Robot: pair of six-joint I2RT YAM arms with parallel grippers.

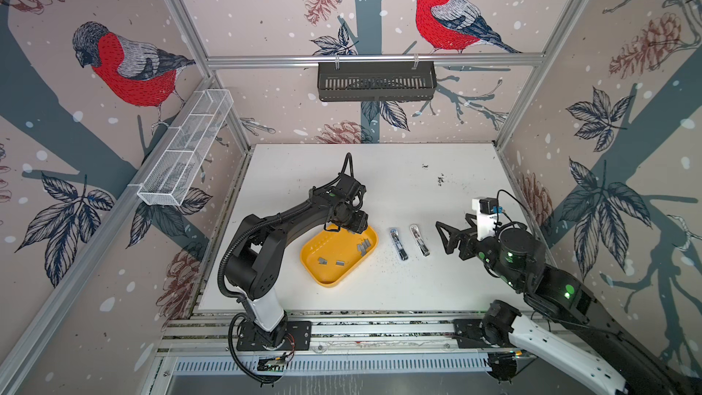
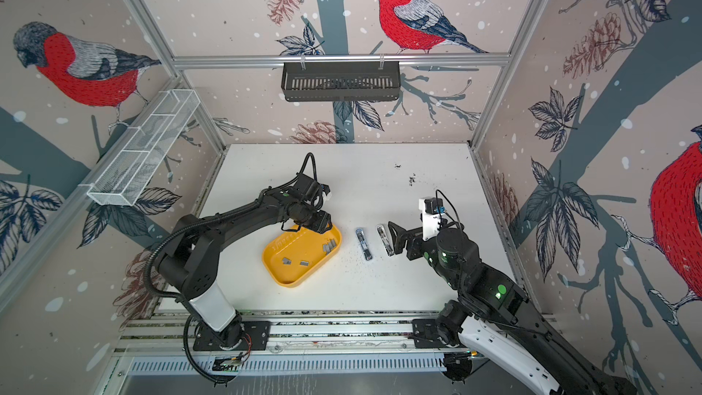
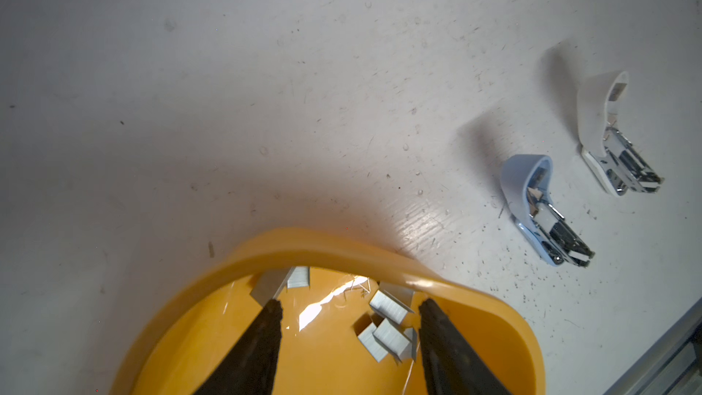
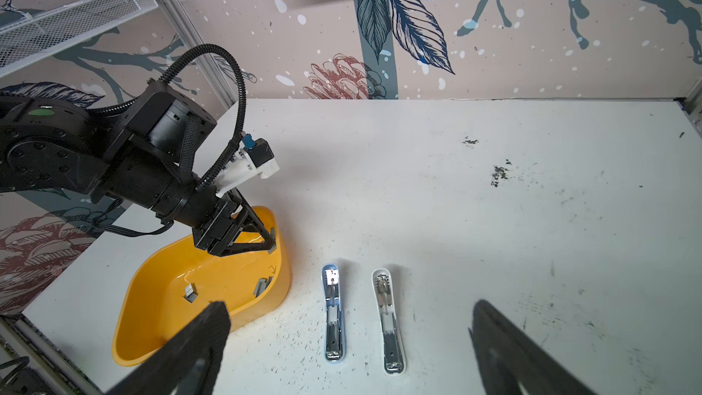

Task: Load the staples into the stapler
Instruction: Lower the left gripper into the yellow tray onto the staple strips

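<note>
Because the staples (image 3: 387, 321) are tiny loose strips lying at odd angles along one wall of the yellow tray (image 3: 342, 250), the likeliest failure from here is a poor pinch. The left pincer (image 3: 351, 303) has its jaws partly apart inside the tray and holds nothing. One tip rests against a lone strip and the other sits just beside a small heap, with bare tray floor between them. If they came together as they stand, I judge they would meet on nothing, or shove a strip up the slope, or catch one by a corner so that it twists or snaps. A crooked strip would then jam at the open channel of the blue stapler (image 1: 398, 243) or the white stapler (image 1: 419, 240). Both lie on the bench (image 1: 380, 184) just right of the tray, at the lower middle of both top views. A few more strips lie lower in the tray. The left arm rises from its base at lower left, folds at the elbow and pitches its wrist steeply down into the tray's upper end. The right arm stretches in from the lower right corner. Its right pincer (image 1: 442, 238) is spread wide and empty, pointing left toward the white stapler.
</note>
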